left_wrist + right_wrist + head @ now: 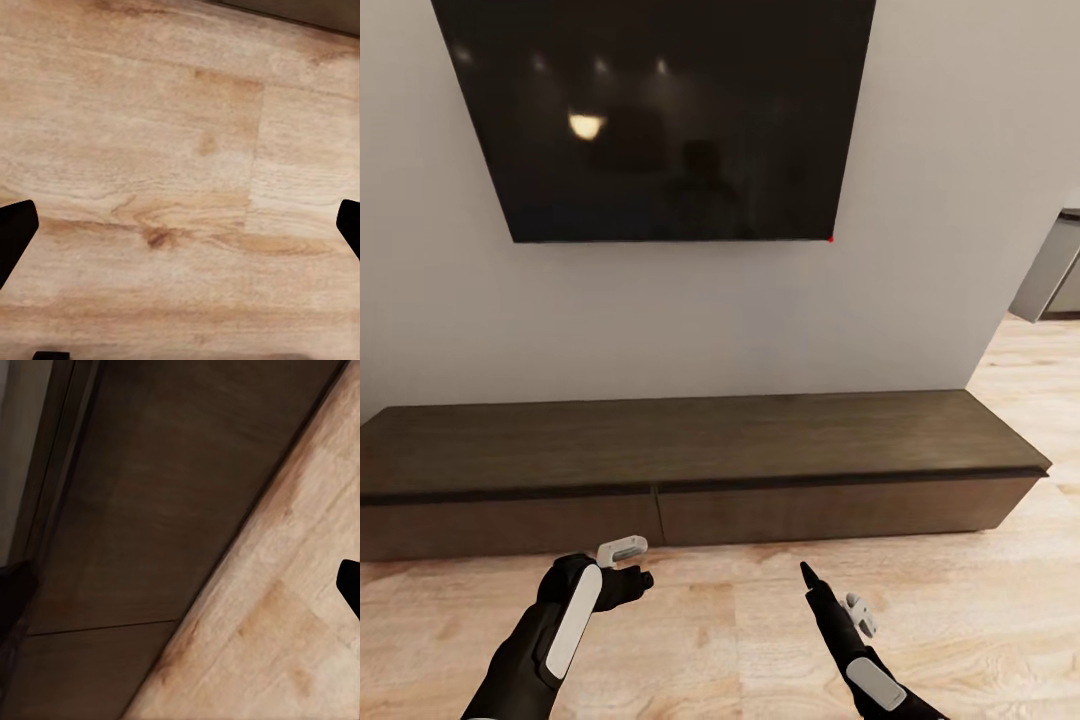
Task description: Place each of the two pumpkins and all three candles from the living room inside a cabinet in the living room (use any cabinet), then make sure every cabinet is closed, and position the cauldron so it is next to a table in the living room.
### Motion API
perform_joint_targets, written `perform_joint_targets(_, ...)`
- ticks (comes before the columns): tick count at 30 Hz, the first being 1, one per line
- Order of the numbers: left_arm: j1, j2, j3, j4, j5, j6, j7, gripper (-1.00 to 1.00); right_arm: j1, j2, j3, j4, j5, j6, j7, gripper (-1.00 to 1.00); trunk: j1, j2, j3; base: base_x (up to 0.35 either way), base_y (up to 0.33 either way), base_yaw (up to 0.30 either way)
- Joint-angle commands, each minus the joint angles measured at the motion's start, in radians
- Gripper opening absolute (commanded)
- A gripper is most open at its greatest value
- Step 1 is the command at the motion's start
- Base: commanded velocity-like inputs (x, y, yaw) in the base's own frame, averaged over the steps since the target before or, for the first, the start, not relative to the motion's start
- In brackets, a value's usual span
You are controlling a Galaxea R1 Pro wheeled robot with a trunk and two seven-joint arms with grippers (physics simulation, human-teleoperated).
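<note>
While facing the shut cabinet (690,480) below the TV (660,115), left gripper (180,232) and right gripper (180,577) hover low, jaws apart, empty, apparently ready for a drawer pull.

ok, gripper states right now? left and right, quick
Left gripper: open, fingers spread wide over the pale wood plank floor, holding nothing.
Right gripper: cannot be told; nothing seen in it, aimed at the long dark-brown wood cabinet.

Matt dark wood cabinet (690,450); pale grained wood floor (710,640).
</note>
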Motion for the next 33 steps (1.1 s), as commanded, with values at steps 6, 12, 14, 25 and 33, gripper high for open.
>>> perform_joint_targets(6, 0.0, 0.003, 0.0, -0.003, 0.048, 0.003, 0.009, 1.0, -0.003, 0.0, 0.003, -0.002, -0.015, -0.005, 0.087, 1.0, 0.023, -0.043, -0.02, 0.0, 0.0, 0.0)
perform_joint_targets(12, 0.0, 0.017, -0.002, -0.006, 0.084, 0.003, 0.009, 1.0, -0.003, 0.003, 0.007, 0.005, -0.011, -0.012, 0.138, 1.0, 0.046, -0.085, -0.039, 0.0, 0.0, 0.0)
perform_joint_targets(14, 0.0, 0.019, -0.002, -0.006, 0.087, 0.003, 0.009, 1.0, -0.003, 0.003, 0.005, 0.007, -0.013, -0.017, 0.139, 1.0, 0.054, -0.099, -0.045, 0.0, 0.0, 0.0)
perform_joint_targets(25, 0.0, 0.019, -0.004, -0.006, 0.09, 0.011, 0.009, 1.0, -0.003, 0.002, -0.128, -0.002, -0.082, -0.008, 0.27, 1.0, 0.096, -0.176, -0.079, 0.0, 0.0, 0.0)
perform_joint_targets(33, 0.0, 0.019, -0.001, -0.006, 0.124, 0.037, 0.009, 1.0, -0.003, 0.002, -0.165, 0.009, -0.099, -0.004, 0.364, 1.0, 0.126, -0.232, -0.104, 0.0, 0.0, 0.0)
